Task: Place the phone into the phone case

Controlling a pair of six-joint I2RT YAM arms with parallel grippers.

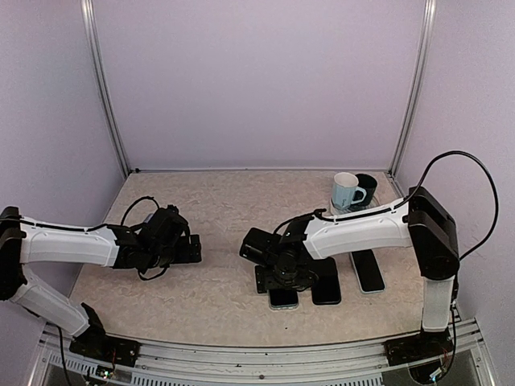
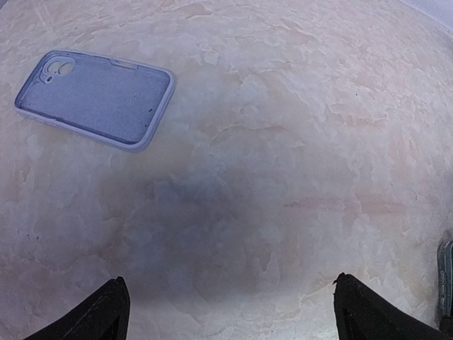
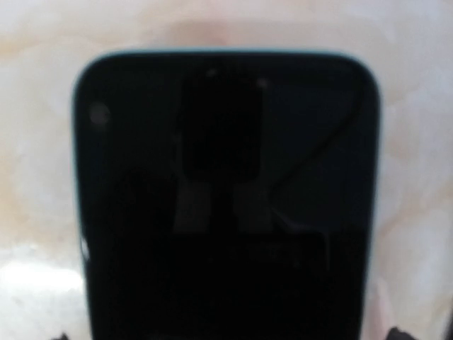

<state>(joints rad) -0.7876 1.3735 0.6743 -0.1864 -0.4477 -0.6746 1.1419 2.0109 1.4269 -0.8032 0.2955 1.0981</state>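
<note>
The worktop (image 1: pixel 217 201) is a marbled surface enclosed by plain walls. It carries every item.

The right arm (image 1: pixel 362 229) reaches in from its base and bends down over a group of dark handsets at the near right. This places its wrist camera directly above the phone (image 3: pixel 226 212), which lies flat and screen-up on the worktop and fills that view. The left arm (image 1: pixel 72 245) extends low across the left half and holds its wrist over bare surface. In this position it is clear of the right arm and faces the case.

A second dark phone (image 1: pixel 326 281) and a third dark phone (image 1: pixel 368 271) lie beside the first, to its right.

The phone case (image 2: pixel 95 99) is lilac. It lies with its open side up and the camera cut-out at the far left, well apart from the phone. The cavity faces upward, so it appears ready to receive the handset from above.

A light blue mug (image 1: pixel 346 191) and a dark mug (image 1: pixel 368 189) stand touching at the far right corner, out of the working area.

The left fingers (image 2: pixel 99 315) are spread fully and grasp nothing.

Only the tips of the right fingers (image 3: pixel 396 335) show at the lower corners. Each tip sits outside a phone edge with a strip of worktop between, so the right fingers are released. The phone is not yet in the case.
</note>
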